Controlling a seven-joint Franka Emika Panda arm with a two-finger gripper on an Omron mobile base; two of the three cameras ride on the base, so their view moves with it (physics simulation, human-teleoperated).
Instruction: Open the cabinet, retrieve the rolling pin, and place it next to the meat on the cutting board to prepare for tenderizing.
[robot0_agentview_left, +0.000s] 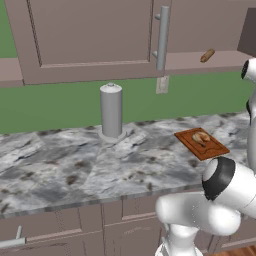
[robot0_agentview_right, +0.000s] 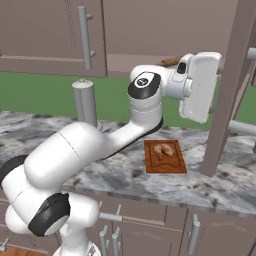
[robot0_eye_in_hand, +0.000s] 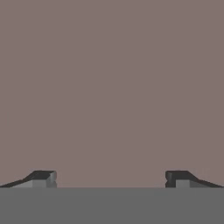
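- The cabinet (robot0_agentview_left: 95, 35) hangs on the wall above a marbled grey counter (robot0_agentview_left: 60, 160). Its right-hand door (robot0_agentview_right: 227, 90) stands swung open toward the robot, seen edge-on at the right of the right base view.
- The left door is closed, with a long grey bar handle (robot0_agentview_left: 162, 37) running down its right edge.
- The rolling pin (robot0_agentview_left: 207, 55), a slim tan cylinder, lies tilted on the bottom shelf of the open compartment, to the right of that handle and higher than everything on the counter.
- The cutting board (robot0_agentview_left: 201, 143), reddish brown with a darker rim, lies flat on the counter below the open compartment, toward the right.
- The meat (robot0_agentview_left: 201, 137), a pale curled lump, sits on the far half of the board, leaving the near half bare.
- A tall grey upright cylinder (robot0_agentview_left: 111, 111) stands on a round base at the back of the counter, well left of the board.
- The gripper (robot0_eye_in_hand: 109, 179) is raised to shelf height in front of the open compartment. Its two dark finger tips (robot0_eye_in_hand: 43, 177) are spread wide with nothing between them, facing a plain mauve-brown surface.
- In the right base view the white hand (robot0_agentview_right: 202, 85) sits just right of the rolling pin's visible end, above the board.
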